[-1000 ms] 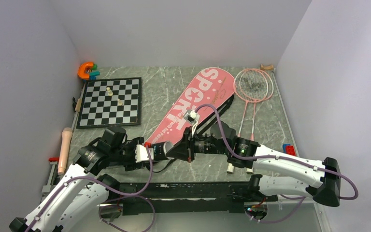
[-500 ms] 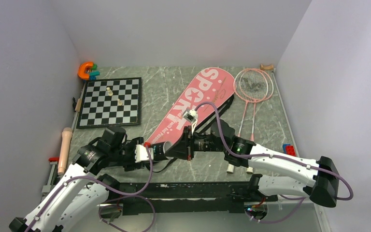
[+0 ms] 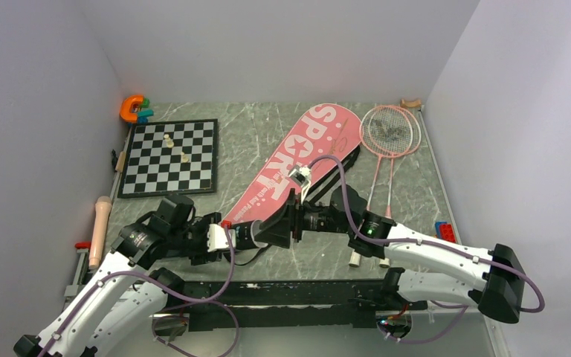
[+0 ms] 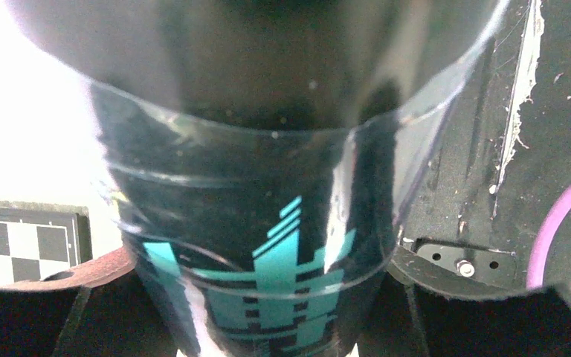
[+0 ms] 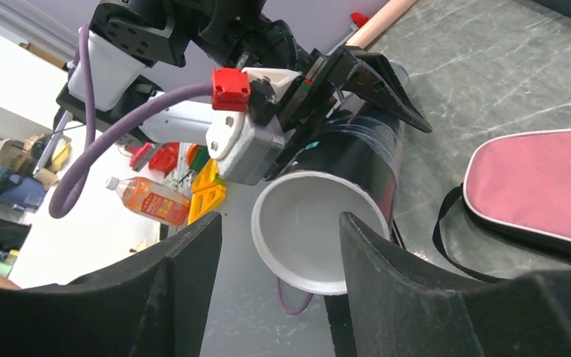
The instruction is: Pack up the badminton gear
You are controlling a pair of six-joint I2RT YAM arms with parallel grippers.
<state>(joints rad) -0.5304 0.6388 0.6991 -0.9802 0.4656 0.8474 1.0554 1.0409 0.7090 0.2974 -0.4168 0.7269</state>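
My left gripper [image 3: 230, 235] is shut on the long black tube [image 3: 260, 232], holding it tilted, capped end up, just above the table's near edge. The left wrist view is filled by the tube [image 4: 268, 223] and its teal print. In the right wrist view the tube's [image 5: 357, 149] white capped end faces the camera, with the left gripper [image 5: 349, 82] clamped on the far part. My right gripper [image 5: 279, 223] is open at that cap, one finger on each side, holding nothing. The pink "SPORT" bag [image 3: 297, 160] lies diagonally mid-table. Two pink rackets [image 3: 390, 130] lie to its right.
A chessboard [image 3: 169, 156] with two pieces lies at the left, with an orange U-shaped toy [image 3: 131, 108] behind it. A pale cylinder [image 3: 101, 230] lies along the left edge. Small bricks [image 3: 444, 230] sit at the right edge. The bag's black strap [image 5: 446, 230] loops on the table by the tube.
The right gripper's jaws have opened from shut, and it has drawn slightly right, off the tube's capped end. The left arm and tube have stayed put.
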